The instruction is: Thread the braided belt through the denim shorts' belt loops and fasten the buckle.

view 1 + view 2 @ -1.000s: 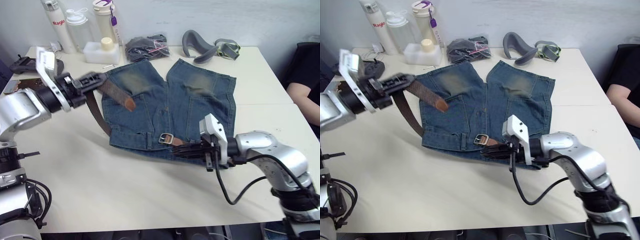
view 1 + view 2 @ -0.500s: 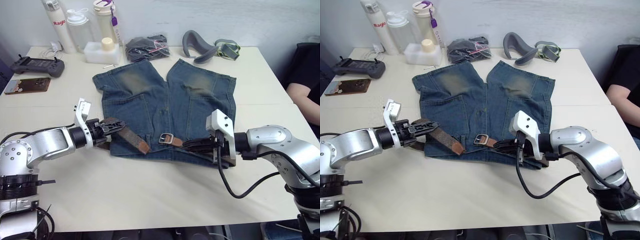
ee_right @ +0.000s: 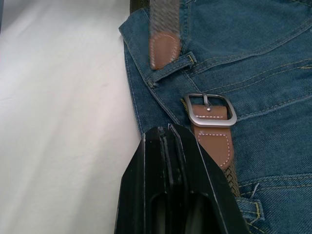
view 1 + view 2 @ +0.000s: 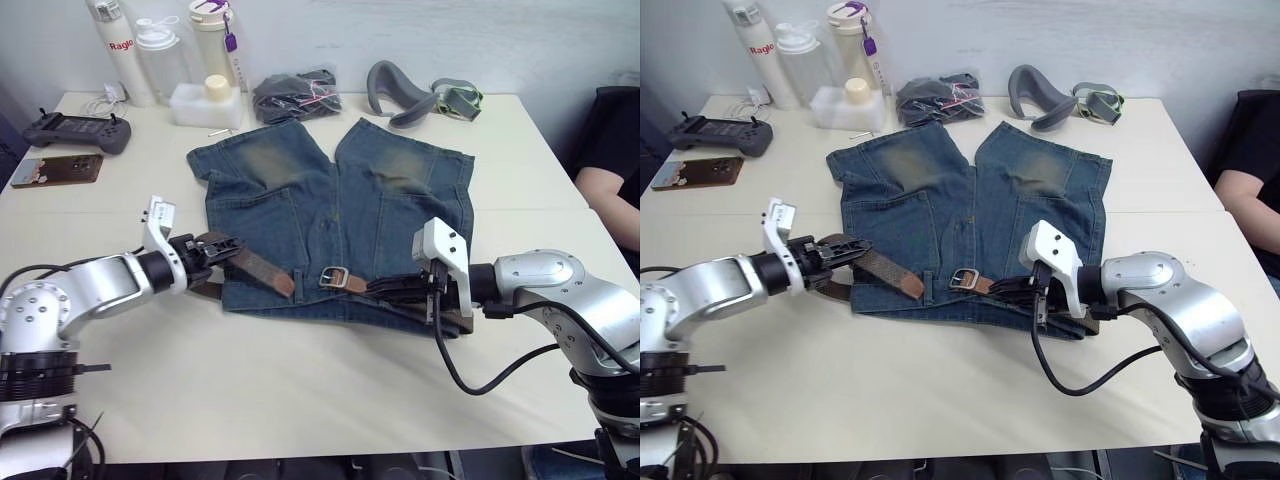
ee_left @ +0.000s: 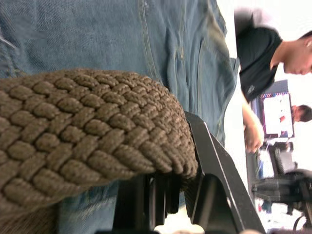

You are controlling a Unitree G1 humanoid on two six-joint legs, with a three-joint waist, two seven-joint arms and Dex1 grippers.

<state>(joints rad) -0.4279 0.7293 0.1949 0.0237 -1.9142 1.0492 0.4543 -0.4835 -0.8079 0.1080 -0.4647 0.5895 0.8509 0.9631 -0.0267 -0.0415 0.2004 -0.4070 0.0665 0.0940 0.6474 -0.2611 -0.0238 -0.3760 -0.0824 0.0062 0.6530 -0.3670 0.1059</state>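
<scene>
Denim shorts (image 4: 335, 215) lie flat mid-bench, waistband toward the near edge. Left gripper (image 4: 212, 249) jaws pinch the braided belt (image 4: 262, 272), aiming its tan tip at the buckle (image 4: 333, 277); right gripper (image 4: 1012, 292) jaws, pressed together, hover above the waistband.

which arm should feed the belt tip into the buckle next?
Left. The left gripper already holds the braided belt just behind its tan tip, which points at the buckle. The right gripper sits at the buckle end, hovering above it.
</scene>
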